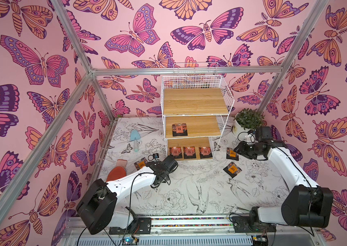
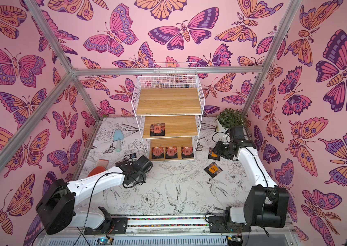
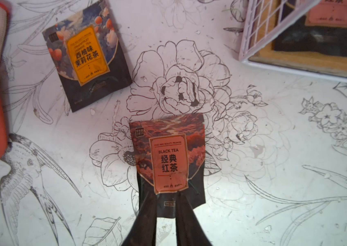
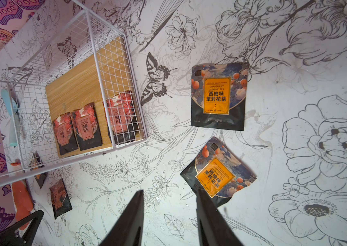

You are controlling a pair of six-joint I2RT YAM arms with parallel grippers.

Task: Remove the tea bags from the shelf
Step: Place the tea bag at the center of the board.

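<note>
L gripper [image 3: 165, 202] near-closed, pinching lower edge of black square pink-label tea sachet [image 3: 168, 157] at floral-print table [image 1: 189, 183]; R gripper [image 4: 170, 191] half-open, empty; white wire shelf w/ wooden boards [image 1: 196, 102]: one pink-label sachet [image 1: 180, 129] on mid board, three-sachet row [image 1: 189, 152] on bottom board; three orange-label sachets [image 4: 218, 95] on table.

Both top views look steeply down from high at the front onto the whole desk [image 1: 189, 187] and shelf [image 1: 196, 102]. Each wrist view faces the desk from close; both catch the shelf's lowest board.
</note>
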